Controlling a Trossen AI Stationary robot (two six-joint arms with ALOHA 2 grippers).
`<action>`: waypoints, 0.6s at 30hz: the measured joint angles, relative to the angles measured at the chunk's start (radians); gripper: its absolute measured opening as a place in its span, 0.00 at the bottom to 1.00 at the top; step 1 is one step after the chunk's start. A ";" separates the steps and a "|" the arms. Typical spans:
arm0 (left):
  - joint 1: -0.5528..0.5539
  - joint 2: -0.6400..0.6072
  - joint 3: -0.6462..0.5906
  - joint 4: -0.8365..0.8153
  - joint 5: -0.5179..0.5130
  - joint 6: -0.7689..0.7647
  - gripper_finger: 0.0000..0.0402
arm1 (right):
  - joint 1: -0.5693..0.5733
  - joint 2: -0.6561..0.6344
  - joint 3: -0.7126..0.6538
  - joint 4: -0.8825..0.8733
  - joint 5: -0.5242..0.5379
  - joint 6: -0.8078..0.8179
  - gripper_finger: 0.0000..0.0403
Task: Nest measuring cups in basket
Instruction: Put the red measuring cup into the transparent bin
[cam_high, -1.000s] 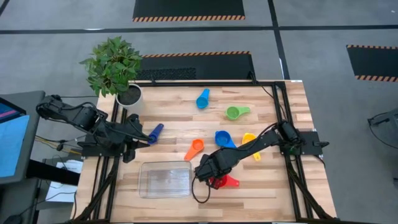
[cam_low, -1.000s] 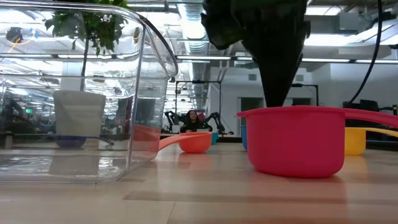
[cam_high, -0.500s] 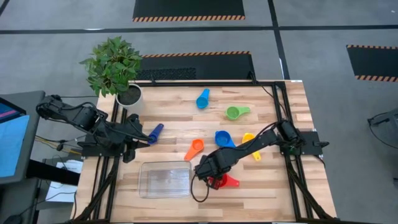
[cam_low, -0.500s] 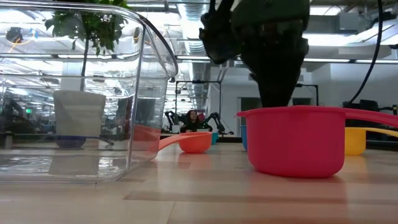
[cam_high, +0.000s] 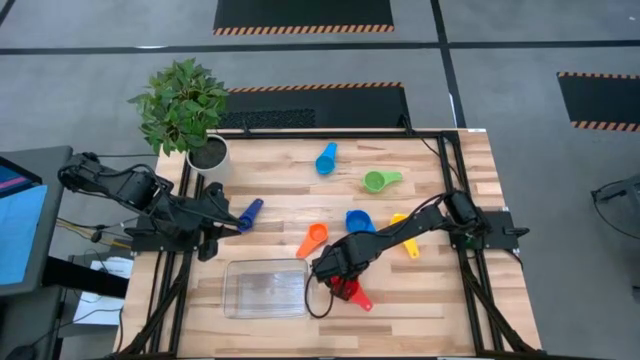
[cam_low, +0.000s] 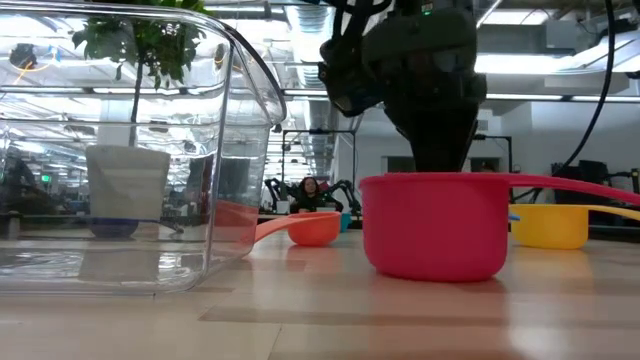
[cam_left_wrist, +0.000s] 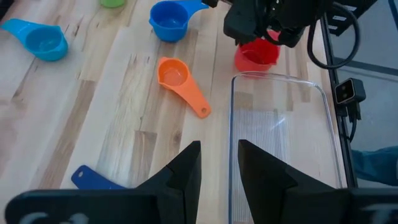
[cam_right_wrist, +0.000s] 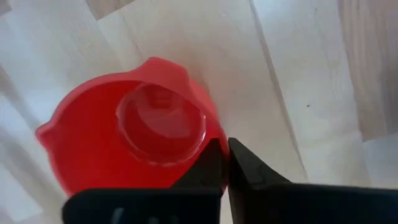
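We see a gray floor around a wooden table (cam_high: 420, 300). A leafy plant (cam_high: 180, 105) in a white pot (cam_high: 209, 154) stands at the table's far left corner. The clear basket (cam_high: 266, 288) sits near the front edge, and nothing is in it.

The right arm reaches across the table. Its right gripper (cam_high: 338, 282) is just beside the basket's right side, and its fingers are pinched on the rim of the red cup (cam_high: 350, 293). The red cup sits flat on the wood.

The left gripper (cam_high: 238, 222) waits near the left edge. Its fingers have a small gap between them and hold nothing. The dark blue cup (cam_high: 250, 213) lies right by its tips.

The other cups lie apart on the table. The blue cup (cam_high: 359, 221), the orange cup (cam_high: 314, 238) and the yellow cup (cam_high: 402, 231) are in the middle. The green cup (cam_high: 379, 181) and the light blue cup (cam_high: 326, 158) are farther back.
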 joint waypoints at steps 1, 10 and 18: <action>0.000 0.000 0.000 0.000 0.000 0.000 0.23 | -0.001 -0.001 0.002 -0.003 -0.002 0.000 0.04; 0.000 0.000 0.000 0.000 -0.002 0.019 0.23 | -0.011 -0.056 0.220 -0.329 0.019 -0.056 0.02; 0.000 0.000 0.000 -0.047 -0.002 0.041 0.23 | -0.018 -0.103 0.470 -0.237 0.149 -0.053 0.02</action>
